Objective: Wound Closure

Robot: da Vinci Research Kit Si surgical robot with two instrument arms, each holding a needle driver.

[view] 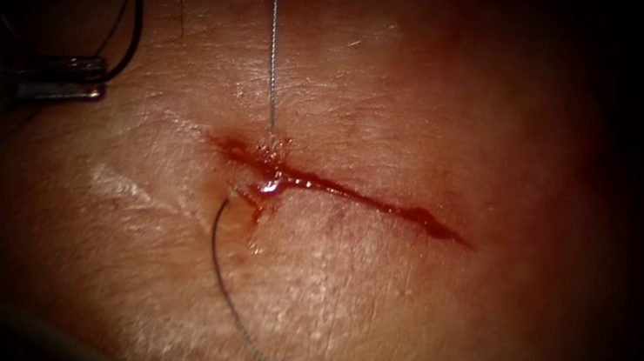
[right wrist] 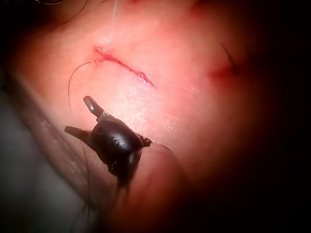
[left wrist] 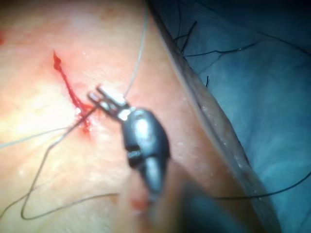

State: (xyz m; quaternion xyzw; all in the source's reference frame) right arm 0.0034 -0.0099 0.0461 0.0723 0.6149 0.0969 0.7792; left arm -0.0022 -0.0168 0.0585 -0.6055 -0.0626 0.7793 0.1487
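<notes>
tissue [view: 419, 330] takes up most of the scene, pale pork belly. the cut [view: 372, 198] runs left to right across the middle of it. off the tissue's edge the left wrist view shows blue drape [left wrist: 272, 97] with loose dark thread ends [left wrist: 218, 51] lying on it.

the right end effector [right wrist: 78, 115] hangs near the tissue's edge, well apart from the cut, with its halves spread wide and nothing between them. the left end effector [view: 101, 80] sits far out to the left of the cut. a dark thread [view: 137, 15] curls right beside it, but i honestly can't tell if it's clamped on that or on anything at all.

the pale thread [view: 274, 48] drops in from the far side and enters the tissue at the cut's left end. another strand [view: 222, 273] leaves on the near side and curves away. a small bead of red fluid [view: 272, 185] sits on the cut between them. i can't place the needle from these views.

my read: one stitch is through at the left end, and the job now is handling the thread. to do it well i'd:
- grab the strand away from the tissue
- keep any pull in line with the stitch so it doesn't saw through the cut's edge
- go slow, since that wet spot looks fragile
- keep the stray dark thread out of the way
</notes>
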